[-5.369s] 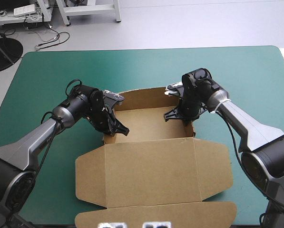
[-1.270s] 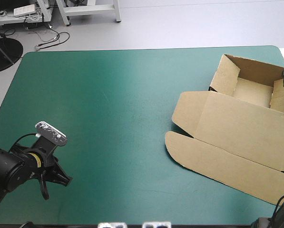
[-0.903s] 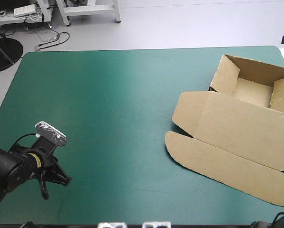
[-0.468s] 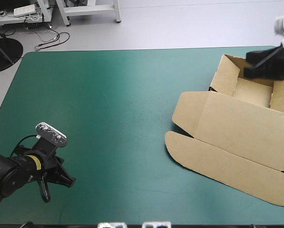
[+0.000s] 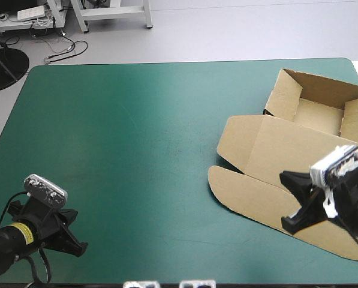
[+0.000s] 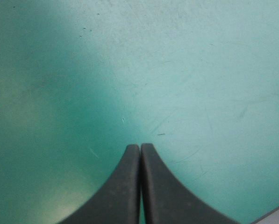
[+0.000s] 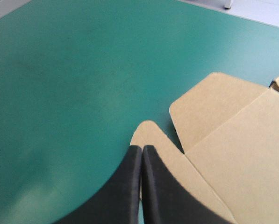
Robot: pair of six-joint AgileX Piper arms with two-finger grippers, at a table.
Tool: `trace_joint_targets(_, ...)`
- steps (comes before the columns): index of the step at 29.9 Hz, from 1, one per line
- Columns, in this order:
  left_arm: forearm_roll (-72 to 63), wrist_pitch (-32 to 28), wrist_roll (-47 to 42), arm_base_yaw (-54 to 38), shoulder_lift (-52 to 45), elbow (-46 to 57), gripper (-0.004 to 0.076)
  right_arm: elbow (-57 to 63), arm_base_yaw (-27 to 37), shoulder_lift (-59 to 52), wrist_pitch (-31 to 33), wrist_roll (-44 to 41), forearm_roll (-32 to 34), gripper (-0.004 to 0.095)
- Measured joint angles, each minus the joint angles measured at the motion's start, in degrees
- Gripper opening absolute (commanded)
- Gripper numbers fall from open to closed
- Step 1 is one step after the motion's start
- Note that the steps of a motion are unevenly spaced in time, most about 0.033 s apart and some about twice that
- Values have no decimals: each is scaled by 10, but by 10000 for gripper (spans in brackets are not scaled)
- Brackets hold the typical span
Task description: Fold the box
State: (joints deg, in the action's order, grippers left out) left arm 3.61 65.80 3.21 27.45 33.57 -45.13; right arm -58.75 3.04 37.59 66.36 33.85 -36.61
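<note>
Teal-green cover runs bare across most of the counter [image 5: 137, 150]. The one thing on it is the brown cut-board box [image 5: 298, 156], pushed up along the right edge. Its open tray [image 5: 316, 114], walls raised, sits toward the far right corner. Its flat lid [image 5: 292, 153] and long rounded tuck flap [image 5: 250, 198] stretch toward the near edge.

The right hand [image 7: 141, 151] hangs over that tuck flap, its black fingers pressed together and holding nothing. The left hand [image 6: 140, 149] is also pressed together over bare cover by the near left corner, well apart from the box.

The biggest risk, as I judge it, is the box's place. It lies so close to the right edge that a nudge that way could slide it off the counter. The left hand is too far away to brace it.

Next, fingers pressed together cannot pinch the board. If they come down as they are, they would only press or crease the tuck flap.

A smaller worry is the tray. Dragging the lid could pull its tucked walls loose.
</note>
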Motion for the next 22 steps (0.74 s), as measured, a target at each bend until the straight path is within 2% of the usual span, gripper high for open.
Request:
trace_joint_targets(8,-5,-9,-19,0,-24,77,-10,182,0,-135,-29,2,29,-15)
trace_joint_targets(12,-10,-35,-20,0,-29,115,-10,251,0,-188,-54,2,42,-15)
trace_joint_targets(17,-11,-91,-21,0,-52,147,-10,300,0,-230,-90,-6,64,-14)
trace_joint_targets(22,-11,-113,-22,0,-59,152,-10,314,0,-237,-119,-42,116,-15)
